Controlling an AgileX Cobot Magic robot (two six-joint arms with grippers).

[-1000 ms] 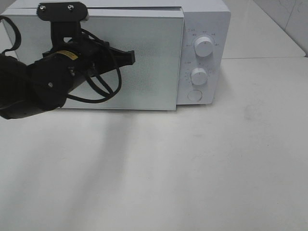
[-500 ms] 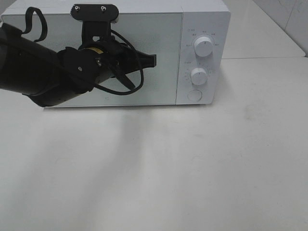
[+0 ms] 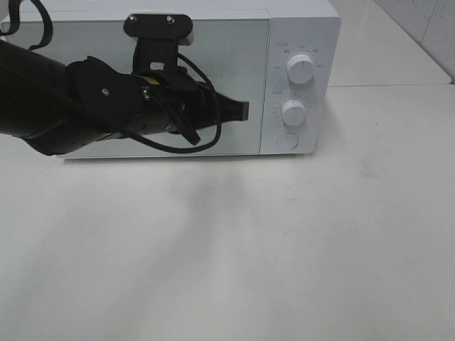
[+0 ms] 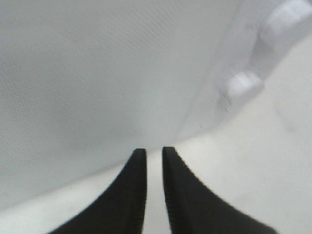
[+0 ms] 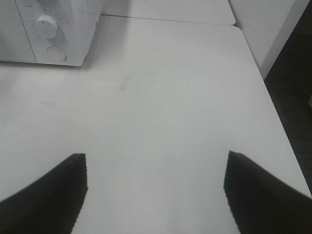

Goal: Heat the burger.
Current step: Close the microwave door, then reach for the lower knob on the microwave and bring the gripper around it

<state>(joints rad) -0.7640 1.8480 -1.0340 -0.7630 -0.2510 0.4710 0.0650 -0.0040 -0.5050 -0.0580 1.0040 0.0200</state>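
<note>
The burger is hidden; no view shows it. The white microwave (image 3: 302, 28) stands at the back of the table with its grey door (image 3: 234, 57) flush with the front. My left gripper (image 3: 242, 110) points right, close in front of the door's right part, near the control panel. In the left wrist view its fingers (image 4: 154, 150) stand a narrow gap apart with nothing between them. My right gripper (image 5: 155, 156) is wide open and empty above the bare table, away from the microwave (image 5: 58, 29).
The microwave's panel carries two white knobs (image 3: 301, 69) (image 3: 293, 112) and a round button (image 3: 287, 141). The white table (image 3: 284, 249) stretches in front. Its right edge (image 5: 273, 122) drops off to a dark floor.
The microwave door swung from ajar to flush. My left arm moved right along the door, and its fingers parted slightly. The right gripper did not move.
</note>
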